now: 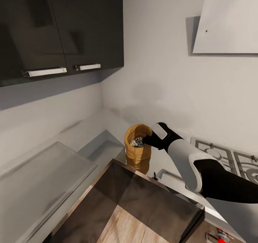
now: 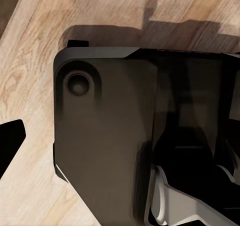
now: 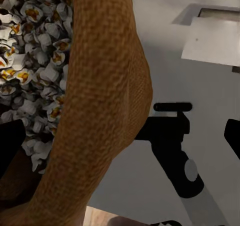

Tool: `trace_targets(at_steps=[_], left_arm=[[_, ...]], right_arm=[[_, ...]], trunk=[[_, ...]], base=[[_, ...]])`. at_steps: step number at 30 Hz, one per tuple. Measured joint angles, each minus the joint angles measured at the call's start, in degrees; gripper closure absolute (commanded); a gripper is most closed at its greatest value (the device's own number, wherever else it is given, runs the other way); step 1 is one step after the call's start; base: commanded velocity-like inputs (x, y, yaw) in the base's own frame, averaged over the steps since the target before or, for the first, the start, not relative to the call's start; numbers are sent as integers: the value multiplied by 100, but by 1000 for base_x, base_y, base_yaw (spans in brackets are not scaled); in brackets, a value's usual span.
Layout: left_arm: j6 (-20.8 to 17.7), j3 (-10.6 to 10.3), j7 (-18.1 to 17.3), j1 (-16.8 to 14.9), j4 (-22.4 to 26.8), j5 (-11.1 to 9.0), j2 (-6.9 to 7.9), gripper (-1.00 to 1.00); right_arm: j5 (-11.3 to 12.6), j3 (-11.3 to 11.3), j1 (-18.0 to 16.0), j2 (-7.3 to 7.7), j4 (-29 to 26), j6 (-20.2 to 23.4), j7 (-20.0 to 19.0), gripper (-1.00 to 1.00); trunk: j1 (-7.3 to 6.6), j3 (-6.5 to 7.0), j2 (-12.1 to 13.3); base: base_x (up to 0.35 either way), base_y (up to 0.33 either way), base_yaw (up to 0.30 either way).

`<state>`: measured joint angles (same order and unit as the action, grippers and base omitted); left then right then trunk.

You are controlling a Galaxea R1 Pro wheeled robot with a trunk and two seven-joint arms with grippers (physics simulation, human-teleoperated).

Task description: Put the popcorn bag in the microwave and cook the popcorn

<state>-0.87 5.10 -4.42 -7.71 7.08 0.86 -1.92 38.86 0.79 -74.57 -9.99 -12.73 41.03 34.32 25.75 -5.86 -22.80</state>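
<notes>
One popcorn bag [image 1: 138, 148] stands upright at the middle of the scene, a tan woven sack with a rolled rim, resting on the grey surface [image 1: 107, 128] in the corner of the kitchen. Inside it lies a heap of popcorn [image 1: 136, 142], pale puffed pieces with yellow centres, seen close in the right wrist view [image 3: 30, 66]. One arm reaches in from the right, and its right pincer [image 1: 150, 139] sits at the bag's rim, one finger inside the mouth and the other outside, open around the cloth wall [image 3: 100, 111]. The left pincer's state cannot be told from the left wrist view, which looks down on a dark panel [image 2: 105, 136] over wood floor [image 2: 30, 61]. Two black wall cabinets [image 1: 61, 28] hang at the upper left, each with one steel handle [image 1: 87, 67]. One white slanted hood [image 1: 225, 20] hangs at the upper right, above a gas hob [image 1: 229, 160] at the right edge. A dark glass door [image 1: 143, 207] lies open near the camera. The walls are pale grey.
</notes>
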Motion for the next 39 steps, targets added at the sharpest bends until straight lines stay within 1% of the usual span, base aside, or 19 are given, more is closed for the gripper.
trace_targets(at_steps=[11,13,15,18,28,29,32,33,34,39], left_arm=[[0,-3,-8,0,0,1,0,-100],[0,-3,-8,0,0,1,0,-100],[0,-4,-8,0,0,1,0,-100],[0,-3,-8,0,0,1,0,-100],[0,-4,-8,0,0,0,0,-100],[0,-4,-8,0,0,-1,0,-100],[0,-2,-8,0,0,-4,0,-100],[0,0,-8,0,0,-5,0,-100],[0,1,-8,0,0,-5,0,-100],[0,1,-8,0,0,-6,0,-100]], right_arm=[[5,0,-1,0,-1,38,-87,-100],[4,0,-1,0,-1,119,-179,-100],[1,-1,-1,0,-1,233,-360,-100],[0,0,4,0,-1,290,-480,-100],[-2,0,14,0,-1,305,-513,-100],[-2,0,15,0,-1,305,-513,100],[0,0,17,0,-1,305,-513,100],[-49,9,16,0,-2,316,-515,100],[10,-3,17,0,-2,305,-521,100],[-10,3,24,0,-1,309,-516,100]], trunk=[[0,0,0],[0,0,0],[0,0,0],[0,0,0],[0,0,0],[0,0,0],[0,0,0],[0,0,0],[0,0,0],[0,0,0]], base=[[0,0,0],[0,0,0],[0,0,0],[0,0,0],[0,0,0],[0,0,0],[0,0,0],[0,0,0],[0,0,0],[0,0,0]])
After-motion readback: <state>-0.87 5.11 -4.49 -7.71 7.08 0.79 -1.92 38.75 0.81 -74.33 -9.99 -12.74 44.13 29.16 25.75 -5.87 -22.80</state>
